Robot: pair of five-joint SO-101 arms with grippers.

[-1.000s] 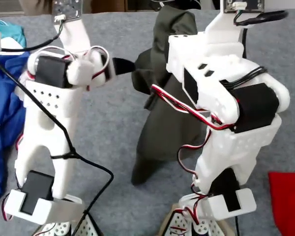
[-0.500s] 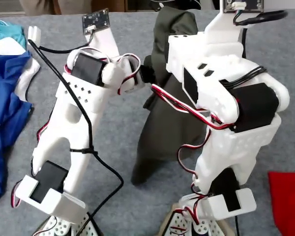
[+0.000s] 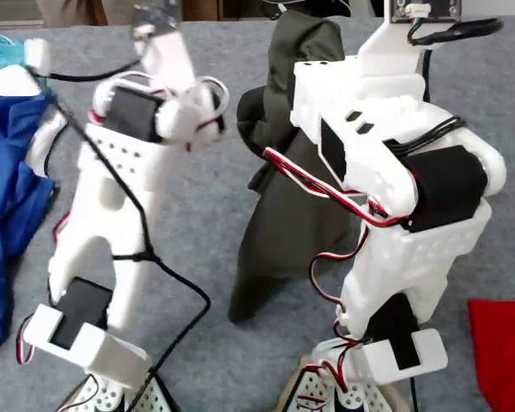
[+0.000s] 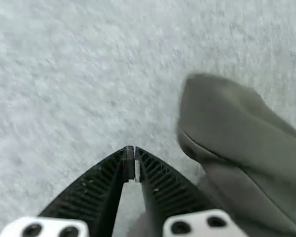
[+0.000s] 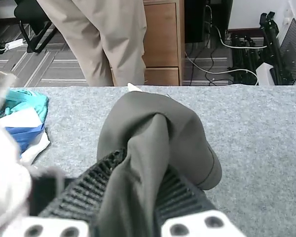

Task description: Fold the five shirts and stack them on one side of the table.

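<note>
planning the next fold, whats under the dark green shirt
The dark green shirt is pinched in the right gripper and drapes down onto the grey table cover. Bare grey cover shows beside it; anything beneath the draped cloth is hidden.

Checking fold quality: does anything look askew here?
The olive shirt hangs bunched from the right end effector rather than lying flat; the left end effector is shut on nothing beside it. A blue shirt lies crumpled on the table.

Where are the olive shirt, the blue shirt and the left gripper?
olive shirt (image 3: pixel 292 232), high view, its broad middle fold.
blue shirt (image 3: pixel 13 189), high view, its crumpled middle.
left gripper (image 4: pixel 131 154), left wrist view, between its shut fingertips.
</note>
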